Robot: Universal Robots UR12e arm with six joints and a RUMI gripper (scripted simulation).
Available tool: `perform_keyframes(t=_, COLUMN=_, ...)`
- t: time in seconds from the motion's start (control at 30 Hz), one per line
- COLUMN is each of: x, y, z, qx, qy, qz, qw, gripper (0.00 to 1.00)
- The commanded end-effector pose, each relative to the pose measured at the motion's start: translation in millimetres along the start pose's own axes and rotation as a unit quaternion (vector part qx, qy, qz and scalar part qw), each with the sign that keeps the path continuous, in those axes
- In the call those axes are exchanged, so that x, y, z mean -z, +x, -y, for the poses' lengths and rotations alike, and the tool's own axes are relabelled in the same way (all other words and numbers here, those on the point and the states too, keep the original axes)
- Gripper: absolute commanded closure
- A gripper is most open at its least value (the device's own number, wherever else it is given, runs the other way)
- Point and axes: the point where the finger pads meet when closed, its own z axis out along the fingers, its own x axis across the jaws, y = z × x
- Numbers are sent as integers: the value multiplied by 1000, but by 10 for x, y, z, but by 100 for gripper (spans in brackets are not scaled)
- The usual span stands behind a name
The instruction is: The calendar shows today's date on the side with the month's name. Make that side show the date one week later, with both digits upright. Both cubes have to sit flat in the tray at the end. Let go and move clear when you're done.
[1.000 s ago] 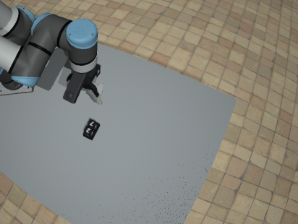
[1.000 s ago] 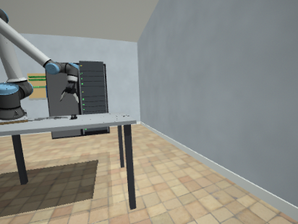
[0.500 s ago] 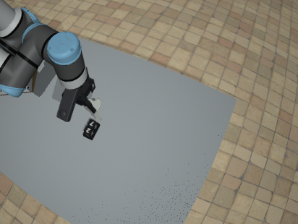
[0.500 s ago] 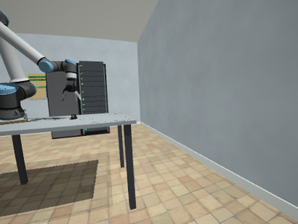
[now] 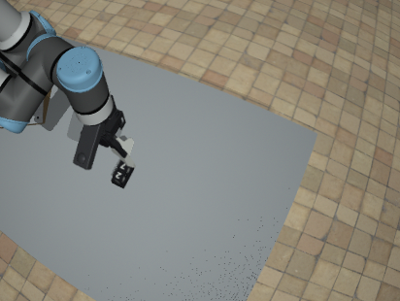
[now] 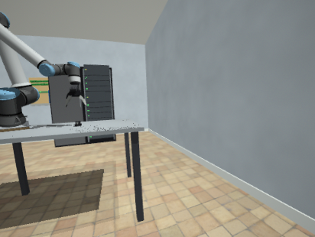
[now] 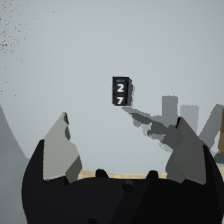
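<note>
The calendar (image 5: 122, 175) (image 6: 77, 123) (image 7: 121, 91) is a small black block on the grey table (image 5: 209, 160) (image 6: 111, 127) (image 7: 75, 45). In the wrist view its top shows two white digits, 2 and 7, one cube beside the other in the tray. The month's name is too small to read. My gripper (image 5: 106, 160) (image 6: 75, 100) (image 7: 122, 115) is open and empty. It hangs above the table, just beside the calendar, with the fingers spread wide and clear of it.
The robot base (image 6: 11, 108) stands at the table's left end. A dark server cabinet (image 6: 97, 99) stands behind the table. The table's right edge (image 5: 296, 194) drops to a tiled floor. A grey wall (image 6: 229, 95) runs along the right.
</note>
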Motion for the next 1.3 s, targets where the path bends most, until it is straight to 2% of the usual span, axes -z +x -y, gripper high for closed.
perform_keyframes(t=0.0, x=6, y=-7, z=6, qx=0, qy=0, qz=1, qw=1000, gripper=0)
perform_keyframes(t=0.87, x=-2, y=0, z=11, qx=-25, qy=0, qz=1, qw=1000, gripper=0)
perform_keyframes(t=1.27, x=-31, y=25, z=24, qx=-116, qy=0, qz=1, qw=993, gripper=0)
